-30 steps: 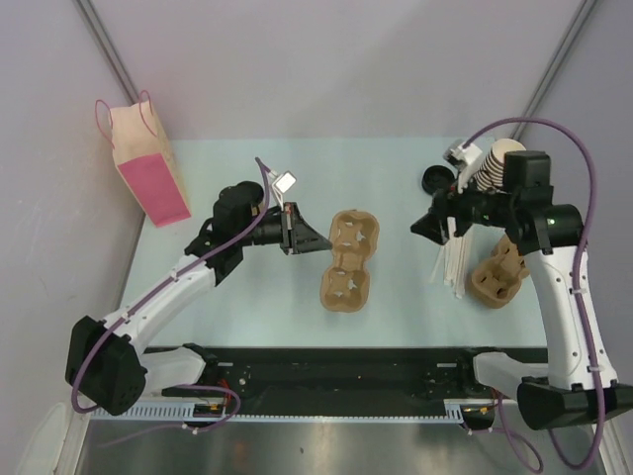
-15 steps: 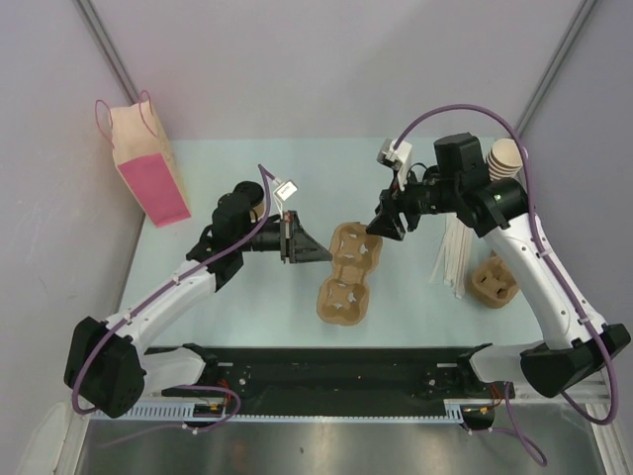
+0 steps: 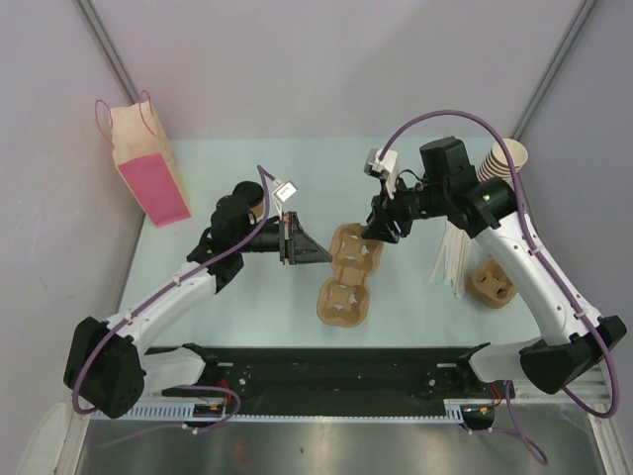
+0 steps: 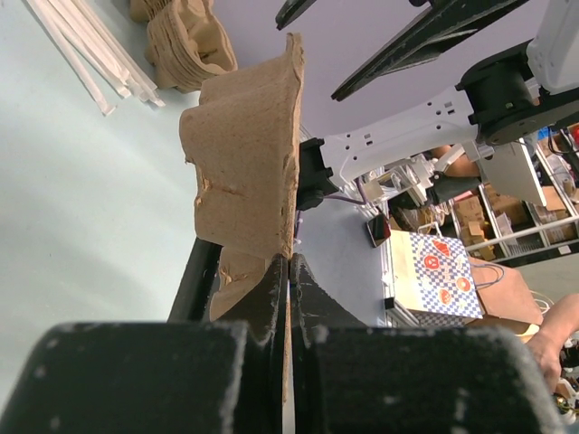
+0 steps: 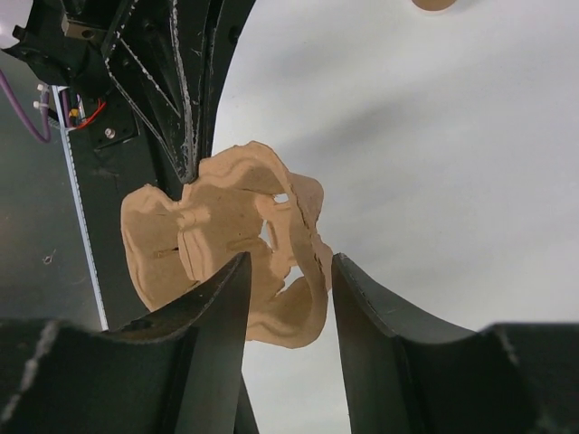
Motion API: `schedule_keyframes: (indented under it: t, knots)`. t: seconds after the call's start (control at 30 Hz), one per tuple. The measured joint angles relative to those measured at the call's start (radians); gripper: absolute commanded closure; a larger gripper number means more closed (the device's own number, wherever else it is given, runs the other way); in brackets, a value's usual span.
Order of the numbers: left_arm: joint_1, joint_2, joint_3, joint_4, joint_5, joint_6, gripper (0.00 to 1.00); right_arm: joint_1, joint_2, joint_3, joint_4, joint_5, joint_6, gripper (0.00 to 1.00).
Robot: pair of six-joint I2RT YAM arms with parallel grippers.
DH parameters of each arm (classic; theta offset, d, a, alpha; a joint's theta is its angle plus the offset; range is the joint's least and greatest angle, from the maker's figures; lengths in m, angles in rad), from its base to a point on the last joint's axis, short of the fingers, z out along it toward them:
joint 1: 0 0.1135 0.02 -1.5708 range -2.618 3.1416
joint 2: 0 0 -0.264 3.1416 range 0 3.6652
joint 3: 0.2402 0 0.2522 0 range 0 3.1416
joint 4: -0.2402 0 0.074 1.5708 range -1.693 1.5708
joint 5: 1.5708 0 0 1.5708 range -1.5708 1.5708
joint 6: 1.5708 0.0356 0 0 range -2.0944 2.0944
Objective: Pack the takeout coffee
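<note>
Running near-far: carrier (image 3: pixel 341 295) in left gripper (image 3: pixel 322 254)

Both arms reach inward, pincers facing each other.
The left pincer (image 3: pixel 318 253) is clamped flat on the carrier (image 3: pixel 344 287) rim; the right pincer (image 3: pixel 378 232), opposite it, angles down, fingers parted astride the other rim.

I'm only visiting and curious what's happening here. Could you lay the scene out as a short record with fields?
left gripper: shut on the edge of the cup carrier
right gripper: jaws apart astride the carrier's other side, not clearly pinching
spare carriers: stacked at right
lidless cups: stacked, far right
straws: lying beside the spare carriers
paper bag: upright, far left
lidded coffee: behind the left arm, partly hidden
</note>
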Motion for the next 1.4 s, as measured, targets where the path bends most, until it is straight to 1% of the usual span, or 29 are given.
schedule_keyframes:
  t: [0.07,0.1,0.17,0.2,0.23,0.3,0.33,0.37,0.4,0.43,0.47,0.53,0.6,0.7,0.73,0.77,0.83,0.9,0.93,0.97,1.0,1.03,1.07,1.13,1.2,1.3,1.4]
  knots:
    - [0.0,-0.002,0.0,0.006,0.0,-0.005,1.0,0.003,0.0,0.0,-0.005,0.0,-0.005,0.56]
    - [0.0,-0.002,0.0,0.01,0.0,-0.007,1.0,0.004,0.0,0.0,-0.01,0.0,-0.01,0.61]
    - [0.0,-0.004,0.0,0.013,0.001,-0.013,1.0,0.006,0.001,0.0,-0.015,0.0,-0.019,0.67]
    - [0.0,-0.005,0.0,0.016,0.003,-0.016,1.0,0.008,0.002,-0.002,-0.017,0.0,-0.021,0.77]
    - [0.0,-0.005,0.0,0.017,0.006,-0.016,1.0,0.009,0.002,-0.002,-0.018,0.0,-0.023,0.82]
    - [0.0,-0.005,-0.001,0.018,0.013,-0.017,1.0,0.009,0.002,-0.002,-0.02,0.001,-0.031,1.0]
    - [0.0,-0.006,-0.002,0.018,0.014,-0.016,0.93,0.01,0.002,-0.002,-0.022,-0.001,-0.033,1.0]
    - [0.0,-0.008,-0.004,0.018,0.011,-0.016,0.85,0.011,0.002,-0.002,-0.026,-0.004,-0.034,1.0]
    - [0.0,-0.01,-0.006,0.016,0.01,-0.016,0.74,0.011,0.002,-0.002,-0.031,-0.006,-0.032,1.0]
    - [0.001,-0.014,-0.009,0.012,0.007,-0.016,0.49,0.014,0.002,-0.002,-0.032,-0.007,-0.032,1.0]
    - [0.001,-0.018,-0.009,0.008,0.004,-0.008,0.41,0.015,0.002,-0.002,-0.034,-0.008,-0.032,1.0]
    - [0.008,-0.03,-0.009,-0.013,-0.004,0.011,0.33,0.014,0.002,-0.002,-0.036,-0.008,-0.027,1.0]
    - [0.024,-0.051,-0.006,-0.059,-0.006,0.037,0.3,0.005,0.002,-0.002,-0.036,-0.014,-0.018,1.0]
    - [0.114,-0.095,0.026,-0.18,-0.002,0.103,0.28,-0.034,0.002,-0.002,-0.034,-0.022,-0.005,1.0]
    - [0.158,-0.104,0.045,-0.222,-0.002,0.132,0.28,-0.045,0.002,-0.002,-0.032,-0.023,0.001,1.0]
    - [0.226,-0.111,0.082,-0.281,0.006,0.168,0.28,-0.057,0.0,-0.002,-0.032,-0.024,0.006,1.0]
    - [0.363,-0.111,0.176,-0.404,0.007,0.283,0.22,-0.076,-0.003,-0.002,-0.029,-0.029,0.014,1.0]
    - [0.505,-0.092,0.308,-0.549,0.015,0.459,0.18,-0.082,-0.008,-0.002,-0.029,-0.03,0.021,1.0]
    - [0.562,-0.079,0.372,-0.617,0.014,0.538,0.18,-0.087,-0.013,-0.002,-0.029,-0.031,0.026,1.0]
    - [0.624,-0.054,0.463,-0.703,0.005,0.65,0.19,-0.09,-0.018,-0.002,-0.029,-0.031,0.032,1.0]
    - [0.684,-0.019,0.572,-0.785,-0.044,0.781,0.2,-0.093,-0.023,-0.002,-0.029,-0.032,0.035,1.0]
    - [0.716,0.005,0.639,-0.832,-0.082,0.866,0.21,-0.097,-0.029,-0.002,-0.029,-0.032,0.036,1.0]
    - [0.752,0.042,0.736,-0.902,-0.124,0.995,0.22,-0.102,-0.034,-0.002,-0.029,-0.031,0.04,1.0]
    - [0.803,0.095,0.841,-0.966,-0.174,1.167,0.23,-0.112,-0.044,-0.002,-0.029,-0.031,0.046,1.0]
    - [0.859,0.142,0.895,-1.012,-0.211,1.333,0.25,-0.124,-0.052,-0.002,-0.029,-0.031,0.054,1.0]
    - [0.931,0.219,0.906,-1.065,-0.264,1.542,0.25,-0.142,-0.056,-0.003,-0.028,-0.032,0.065,1.0]
    - [0.955,0.29,0.902,-1.08,-0.302,1.666,0.26,-0.154,-0.056,-0.008,-0.028,-0.032,0.071,1.0]
